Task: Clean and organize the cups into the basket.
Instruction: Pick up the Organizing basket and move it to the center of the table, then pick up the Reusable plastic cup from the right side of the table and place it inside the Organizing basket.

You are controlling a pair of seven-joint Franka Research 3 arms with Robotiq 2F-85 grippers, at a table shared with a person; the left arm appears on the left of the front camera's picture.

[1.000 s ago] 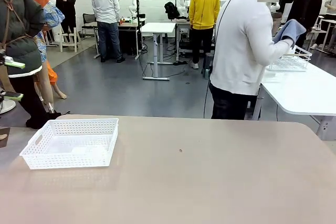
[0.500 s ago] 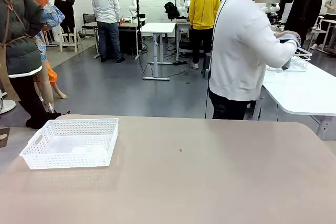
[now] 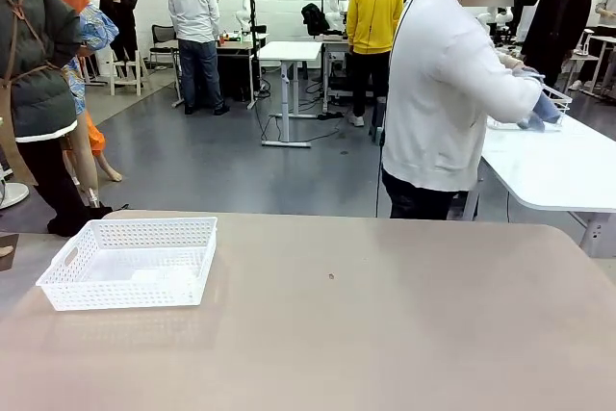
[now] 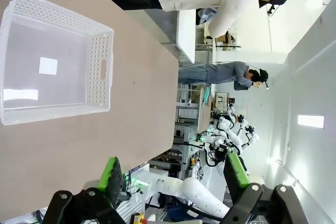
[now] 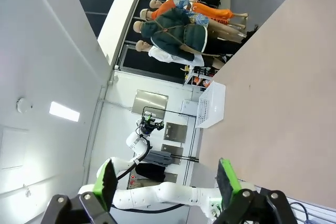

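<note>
Moved: person in white top (image 3: 448, 93) has lowered blue cloth (image 3: 541, 111) toward the white side table (image 3: 558, 172) | our left gripper (image 4: 173, 174) and right gripper (image 5: 167, 179) stand spread, empty | shallow white perforated plastic basket (image 3: 125, 292) sits left on tan table (image 3: 385, 334), no cups inside | we judge: all cups remain.

The tan-brown desk (image 3: 404, 334) spreads wide and flat across the front view. A shallow white basket (image 3: 130, 260) with lattice sides sits flat on its left part, near the far edge. A small dark speck (image 3: 331, 276) lies near the middle, well apart from it
</note>
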